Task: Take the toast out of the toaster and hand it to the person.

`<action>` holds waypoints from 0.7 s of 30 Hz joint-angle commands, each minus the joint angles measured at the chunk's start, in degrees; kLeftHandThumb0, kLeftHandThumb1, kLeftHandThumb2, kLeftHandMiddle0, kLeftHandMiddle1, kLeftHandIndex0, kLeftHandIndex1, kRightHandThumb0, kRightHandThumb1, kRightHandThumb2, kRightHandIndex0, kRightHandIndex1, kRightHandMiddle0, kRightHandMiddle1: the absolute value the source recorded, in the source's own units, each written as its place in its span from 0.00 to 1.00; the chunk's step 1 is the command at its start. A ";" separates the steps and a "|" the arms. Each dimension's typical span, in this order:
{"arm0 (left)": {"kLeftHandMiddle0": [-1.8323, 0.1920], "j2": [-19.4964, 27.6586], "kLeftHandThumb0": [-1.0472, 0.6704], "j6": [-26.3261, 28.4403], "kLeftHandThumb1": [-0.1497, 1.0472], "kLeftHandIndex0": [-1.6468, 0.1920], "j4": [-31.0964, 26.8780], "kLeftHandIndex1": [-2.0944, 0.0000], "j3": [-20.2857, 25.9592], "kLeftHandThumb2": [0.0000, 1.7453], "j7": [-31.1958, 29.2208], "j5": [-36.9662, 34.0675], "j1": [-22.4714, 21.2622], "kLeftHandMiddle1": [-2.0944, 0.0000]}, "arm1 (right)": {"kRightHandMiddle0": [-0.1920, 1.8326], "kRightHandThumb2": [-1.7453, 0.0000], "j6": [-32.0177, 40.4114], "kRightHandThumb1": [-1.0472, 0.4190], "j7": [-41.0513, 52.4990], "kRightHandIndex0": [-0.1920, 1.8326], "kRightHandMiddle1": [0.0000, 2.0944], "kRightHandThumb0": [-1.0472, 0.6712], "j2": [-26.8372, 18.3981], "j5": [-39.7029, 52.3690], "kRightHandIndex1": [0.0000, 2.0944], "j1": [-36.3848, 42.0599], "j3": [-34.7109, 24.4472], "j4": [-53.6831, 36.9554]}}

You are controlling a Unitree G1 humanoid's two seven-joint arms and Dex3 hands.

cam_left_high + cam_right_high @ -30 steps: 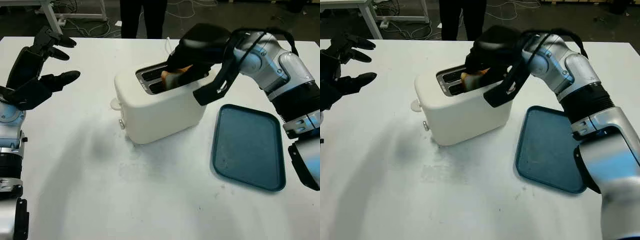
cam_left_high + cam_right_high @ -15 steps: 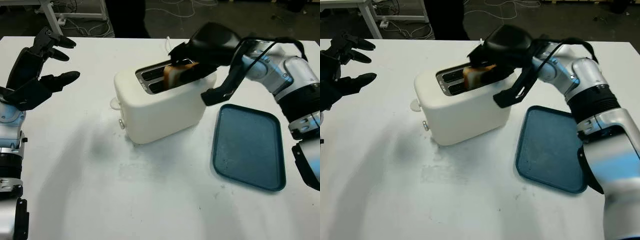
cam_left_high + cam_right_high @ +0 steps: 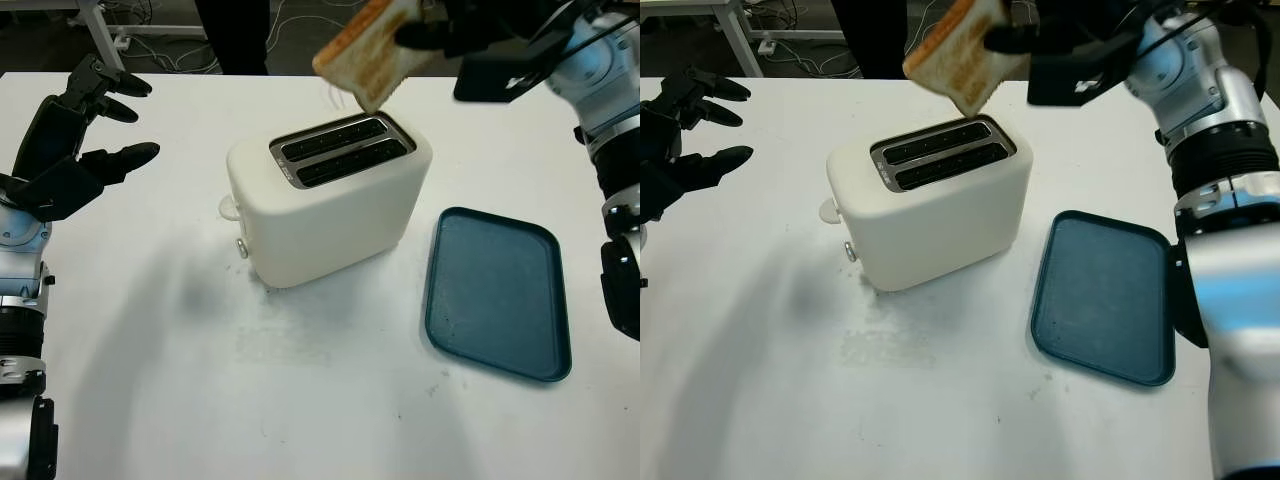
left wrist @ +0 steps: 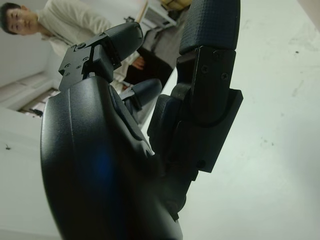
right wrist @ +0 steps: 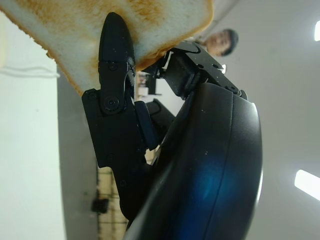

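Left eye view — right hand (image 3: 440, 25) gripping toast (image 3: 365, 50) above toaster (image 3: 330, 195), left hand (image 3: 70, 140) open at table's left

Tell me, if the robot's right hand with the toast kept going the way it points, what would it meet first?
Probably the person beyond the table's far edge. The right hand holds the toast above the toaster; depth is unclear.

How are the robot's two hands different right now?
The right hand grips the toast high above the toaster; the left hand holds nothing. The right hand is at the table's far side, the left hand hangs open over its left edge. Both hands are black.
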 commanded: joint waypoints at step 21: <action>0.91 -0.17 0.00 -0.27 0.89 0.90 0.19 0.40 0.13 0.13 -0.07 -0.43 0.14 0.32 | 0.42 0.83 19.94 0.09 -11.07 0.43 0.56 0.44 1.91 10.32 0.69 5.23 -11.08 15.07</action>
